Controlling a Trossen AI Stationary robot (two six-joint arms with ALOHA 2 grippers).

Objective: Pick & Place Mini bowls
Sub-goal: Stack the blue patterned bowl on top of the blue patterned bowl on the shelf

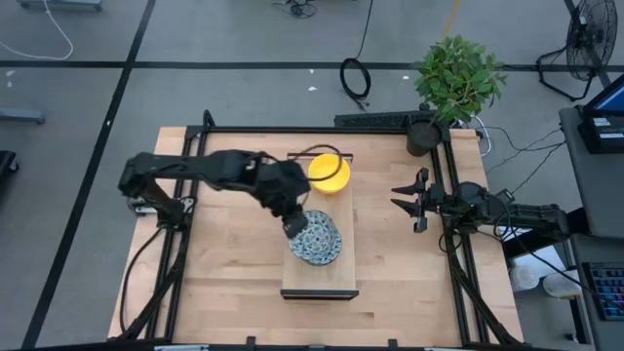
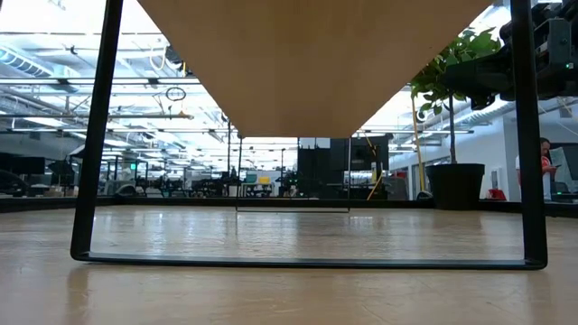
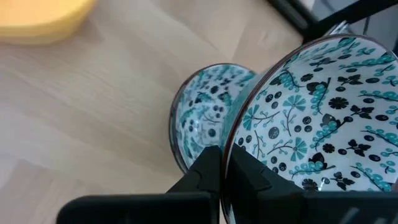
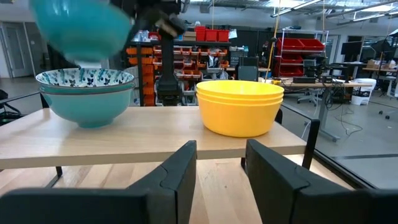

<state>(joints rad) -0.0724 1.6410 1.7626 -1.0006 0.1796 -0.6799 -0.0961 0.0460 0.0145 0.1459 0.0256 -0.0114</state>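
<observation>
A: From above, where are the bowls?

B: On the wooden tray (image 1: 319, 278) in the middle of the surface (image 1: 234, 292). The yellow bowls (image 1: 330, 172) are stacked at the tray's far end. The patterned bowls (image 1: 319, 240) sit nearer its middle, and the left hand (image 1: 295, 224) is right over their edge, carrying one more.

A: And the right hand?

B: The right hand (image 1: 413, 200) waits near the right edge of the surface, its fingers spread and empty.

A: Does the low view add anything?

B: Hardly. It looks under the tray into the room; no bowls show.

A: The left wrist view?

B: The fingers (image 3: 208, 171) pinch the rim of a patterned bowl (image 3: 317, 118), which is tilted. Another patterned bowl (image 3: 208, 115) rests on the tray just beneath it.

A: The right wrist view?

B: It shows a yellow stack (image 4: 239, 106) of three, and two patterned bowls (image 4: 85, 93) nested beside it, with the third (image 4: 81, 28) held just above them.

A: So how far along?

B: Nearly done, I'd say. Five bowls look placed; the sixth has yet to be set down and let go.
</observation>
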